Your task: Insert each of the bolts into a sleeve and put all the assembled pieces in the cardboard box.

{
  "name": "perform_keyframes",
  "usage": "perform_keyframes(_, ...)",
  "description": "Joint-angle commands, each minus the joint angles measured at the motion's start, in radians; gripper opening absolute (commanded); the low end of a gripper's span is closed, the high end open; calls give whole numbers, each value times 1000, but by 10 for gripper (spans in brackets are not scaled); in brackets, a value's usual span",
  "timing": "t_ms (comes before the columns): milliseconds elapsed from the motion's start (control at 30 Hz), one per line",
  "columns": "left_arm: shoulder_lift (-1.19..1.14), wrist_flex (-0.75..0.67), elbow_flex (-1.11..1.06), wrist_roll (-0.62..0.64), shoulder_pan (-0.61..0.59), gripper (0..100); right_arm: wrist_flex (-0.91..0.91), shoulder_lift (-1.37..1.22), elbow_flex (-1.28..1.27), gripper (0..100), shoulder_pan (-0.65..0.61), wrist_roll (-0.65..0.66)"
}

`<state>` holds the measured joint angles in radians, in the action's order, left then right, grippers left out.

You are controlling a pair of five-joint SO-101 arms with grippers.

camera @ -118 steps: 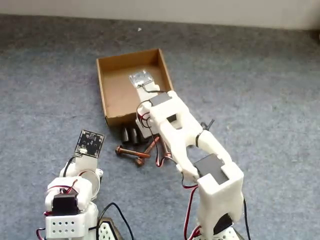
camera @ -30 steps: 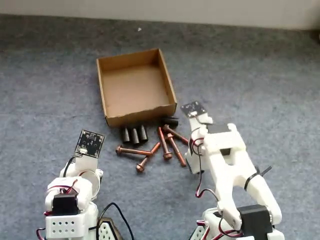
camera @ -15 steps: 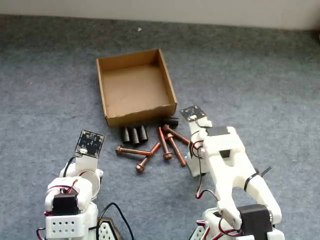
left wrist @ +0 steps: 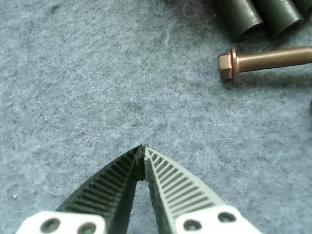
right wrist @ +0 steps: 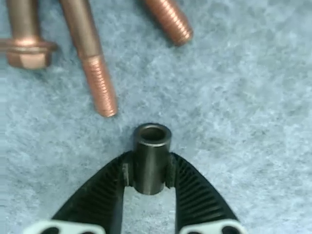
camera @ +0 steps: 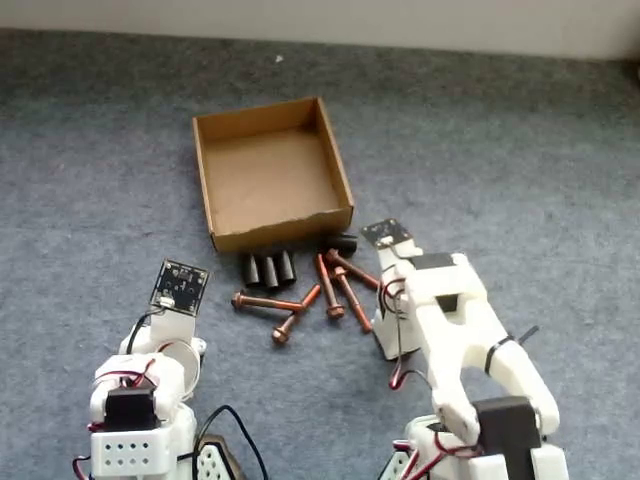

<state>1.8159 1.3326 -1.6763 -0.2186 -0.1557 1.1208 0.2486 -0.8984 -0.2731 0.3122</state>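
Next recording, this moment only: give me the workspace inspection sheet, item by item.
Surface: grey carpet under everything.
Job's things: cardboard box empty; five copper bolts loose in front of it; three black sleeves in a row by the box's near wall; a fourth sleeve at the box's corner; a fifth sleeve held. No bolt is in a sleeve.
Clutter: nothing seen.
Grippers: left gripper shut and empty over bare carpet; right gripper shut on the fifth sleeve, near the bolts' threaded ends.
Cables: red and black wires run along both arms.
Surroundings: pale wall strip beyond the carpet.
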Motion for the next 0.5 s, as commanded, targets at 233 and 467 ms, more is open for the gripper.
perform_keyframes(233, 5, 0, -16, -9, -15, 30, 85, 538, -91, 5, 10, -69)
perform_keyframes(467, 7, 2, 108, 37, -12, 31, -35, 711, -208, 5, 13, -160)
